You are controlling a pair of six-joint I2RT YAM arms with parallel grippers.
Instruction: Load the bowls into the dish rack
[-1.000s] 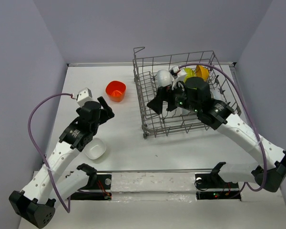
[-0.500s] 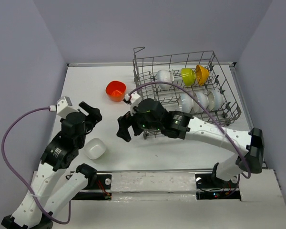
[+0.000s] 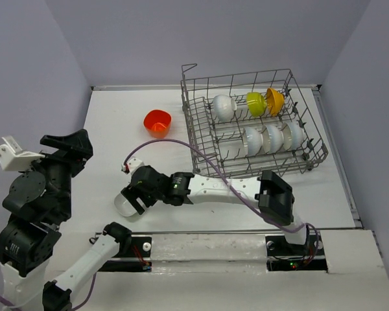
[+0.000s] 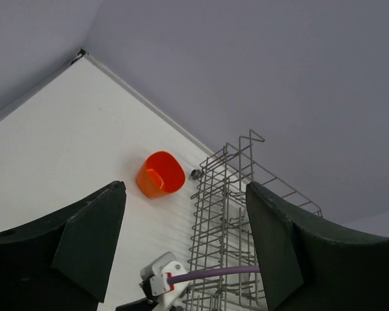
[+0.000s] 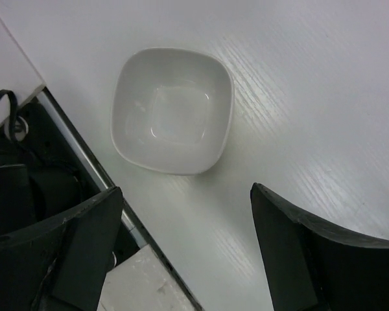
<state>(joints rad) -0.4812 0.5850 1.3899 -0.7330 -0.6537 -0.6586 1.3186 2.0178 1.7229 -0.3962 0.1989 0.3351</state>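
Observation:
A white bowl (image 3: 121,206) sits upright on the table near the front edge; it shows whole in the right wrist view (image 5: 172,120). My right gripper (image 3: 135,194) (image 5: 187,194) is open and empty, just above and beside it. A red-orange bowl (image 3: 158,123) (image 4: 161,175) stands on the table left of the dish rack (image 3: 194,139) (image 4: 230,214). The rack holds a white (image 3: 223,107), a lime green (image 3: 255,102) and an orange-yellow bowl (image 3: 276,100) in the back row, and three white bowls (image 3: 272,138) in the front row. My left gripper (image 3: 66,150) (image 4: 185,207) is open and empty, raised high at the far left.
The right arm lies low across the table from the right base to the front left, trailing its purple cable (image 3: 181,144). A metal rail (image 3: 201,232) and dark clamps (image 5: 26,188) run along the front edge close to the white bowl. Walls enclose the table on three sides.
The right arm left the rack and swung left and forward to the white bowl. The left arm pulled away from that bowl, rising up and to the left.

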